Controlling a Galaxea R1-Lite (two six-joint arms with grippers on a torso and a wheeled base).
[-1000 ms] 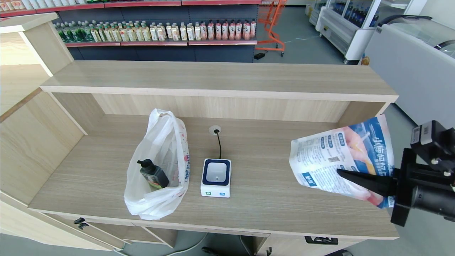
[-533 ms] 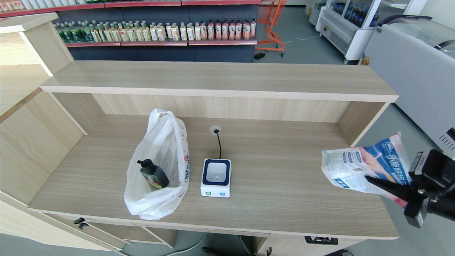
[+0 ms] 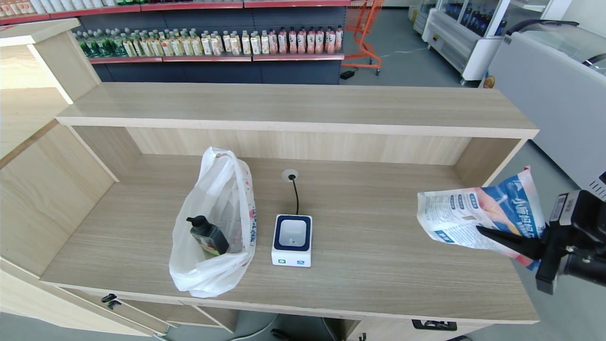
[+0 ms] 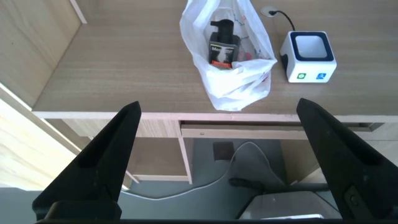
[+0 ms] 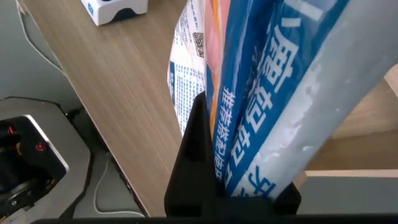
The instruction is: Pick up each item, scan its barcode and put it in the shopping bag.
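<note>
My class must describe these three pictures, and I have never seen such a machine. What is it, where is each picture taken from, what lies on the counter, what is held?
It is a two-armed robot at a shop checkout; each arm ends in a gripper. The wide picture comes from its head camera, looking down at the wooden counter. The other two come from wrist cameras. On the counter stand a white shopping bag with a dark pump bottle inside and a white barcode scanner beside it. The right gripper is shut on a blue and white pouch, near the counter's right end. The left gripper is open and empty.
</note>
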